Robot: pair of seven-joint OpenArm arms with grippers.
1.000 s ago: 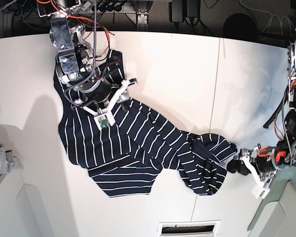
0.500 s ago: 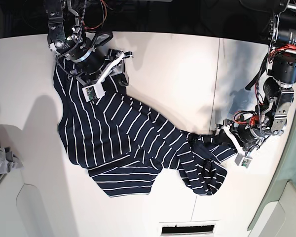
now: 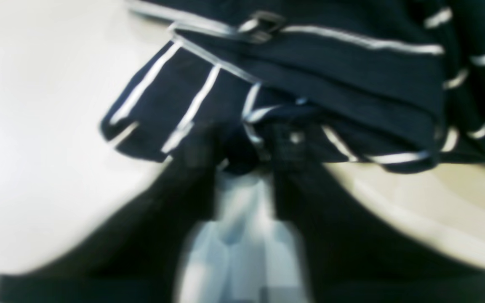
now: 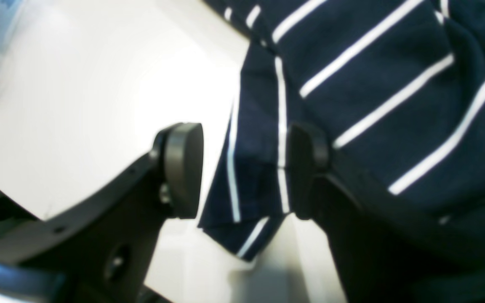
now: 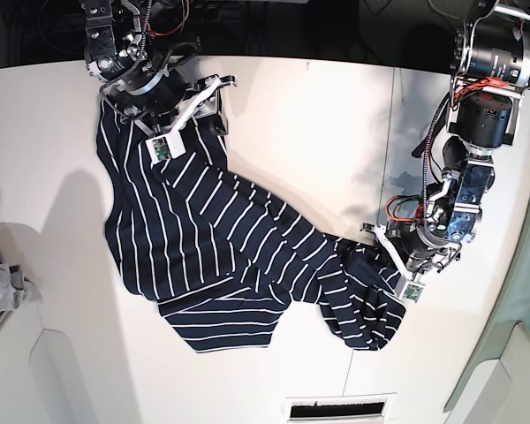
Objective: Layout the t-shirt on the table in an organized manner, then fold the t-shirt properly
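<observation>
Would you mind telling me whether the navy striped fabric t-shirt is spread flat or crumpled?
Crumpled: the navy striped fabric t-shirt lies diagonally across the white table, bunched in folds at one end.

1 t-shirt [image 5: 212,238], 1 table [image 5: 309,132], 2 end effectors

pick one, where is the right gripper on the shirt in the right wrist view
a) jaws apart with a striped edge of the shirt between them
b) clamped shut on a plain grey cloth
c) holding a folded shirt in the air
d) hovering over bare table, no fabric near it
a: in the right wrist view the right gripper has its jaws apart, with a hanging striped edge of the t-shirt between them.
</observation>
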